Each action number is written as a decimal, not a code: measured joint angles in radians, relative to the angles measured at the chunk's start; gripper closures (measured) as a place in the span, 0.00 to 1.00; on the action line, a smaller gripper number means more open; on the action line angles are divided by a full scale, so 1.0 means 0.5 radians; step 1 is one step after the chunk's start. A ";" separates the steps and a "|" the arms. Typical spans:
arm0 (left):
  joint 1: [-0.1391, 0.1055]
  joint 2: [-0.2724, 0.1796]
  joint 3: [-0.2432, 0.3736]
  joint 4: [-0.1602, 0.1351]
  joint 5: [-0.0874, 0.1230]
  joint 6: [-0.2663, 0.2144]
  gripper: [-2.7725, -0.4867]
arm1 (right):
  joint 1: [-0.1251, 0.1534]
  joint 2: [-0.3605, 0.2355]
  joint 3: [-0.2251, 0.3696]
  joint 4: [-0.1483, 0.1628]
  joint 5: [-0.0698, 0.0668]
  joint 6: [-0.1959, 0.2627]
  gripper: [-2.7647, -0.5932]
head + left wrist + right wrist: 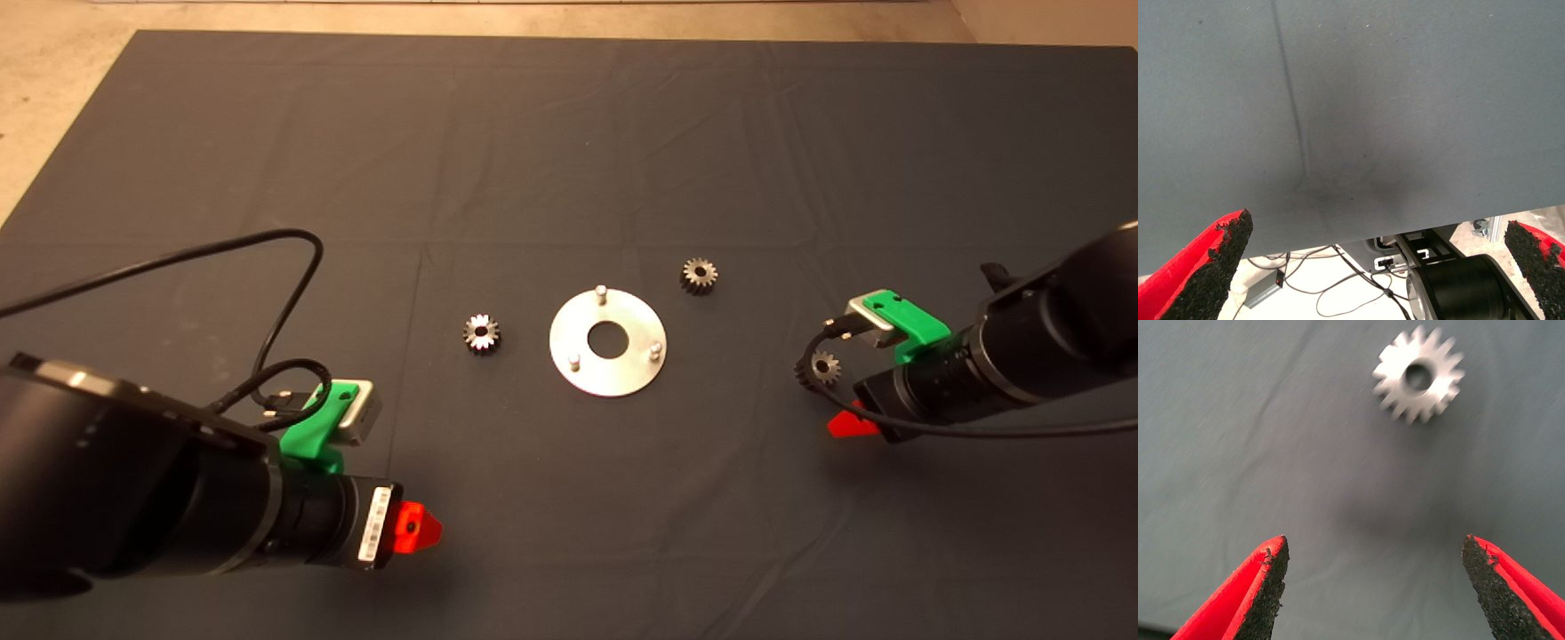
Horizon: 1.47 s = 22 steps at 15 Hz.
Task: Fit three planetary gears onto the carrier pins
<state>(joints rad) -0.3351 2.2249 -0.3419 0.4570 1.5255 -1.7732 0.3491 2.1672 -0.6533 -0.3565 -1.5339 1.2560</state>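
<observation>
We've got nothing installed yet: all 3 pins (601, 290) on the disc (578, 360) stand bare, and all 3 gears lie flat on the mat (533, 133). One gear (482, 332) sits just left of the disc, one (699, 275) off its upper right, the 3rd (1419, 375) near our right hand (1375, 590), partly behind it in the head view. So 3 picks & 3 placements left. Right hand is partly open, empty, low over the mat w/ that gear ahead of the fingertips, not between them. Left hand (1375, 270) wide open, empty, parked at the lower left near the mat's edge
</observation>
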 joint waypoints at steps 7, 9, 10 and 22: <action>0.005 0.005 0.000 0.024 0.000 -0.006 0.01 | -0.077 0.037 -0.171 -0.068 0.001 -0.042 0.39; 0.011 0.005 0.000 0.025 0.001 -0.011 0.01 | -0.083 0.050 -0.208 -0.075 0.003 -0.043 0.39; 0.011 0.005 0.000 0.029 0.001 -0.022 0.01 | -0.083 0.054 -0.222 -0.076 0.004 -0.043 0.39; 0.011 0.006 0.000 0.031 0.000 -0.031 0.01 | -0.106 0.083 -0.311 -0.133 0.007 -0.043 0.39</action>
<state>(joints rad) -0.3295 2.2279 -0.3419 0.4723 1.5257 -1.7885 0.2962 2.2085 -0.8087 -0.4232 -1.5306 1.2343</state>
